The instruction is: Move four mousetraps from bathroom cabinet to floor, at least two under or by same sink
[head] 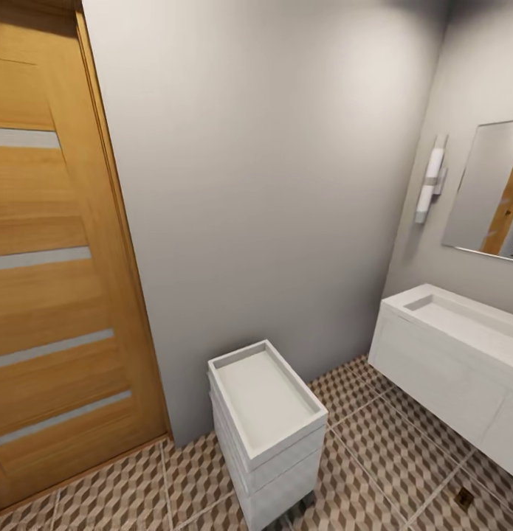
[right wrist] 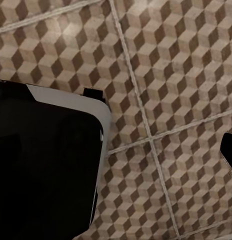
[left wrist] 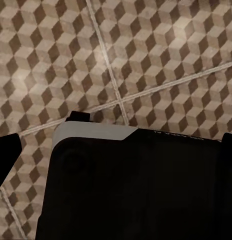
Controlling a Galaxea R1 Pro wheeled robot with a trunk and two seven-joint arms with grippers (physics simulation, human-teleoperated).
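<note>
The robot faces a bathroom corner. One small tan object with a dark mark lies on the bathroom floor (head: 404, 442) near the lower right corner of the head view, in front of the white wall-hung sink vanity (head: 463, 369); it may be a mousetrap (head: 463, 498) (too small to be sure). If so, one seems placed and three remain. The orange-brown cabinet is not identifiable here. A white tray-topped drawer unit (head: 267, 420) stands against the grey wall, beside a wooden door (head: 49, 295); it narrows the path. Both wrist views look down at tiles past dark robot bodywork; whether either end effector is apart or together cannot be told.
</note>
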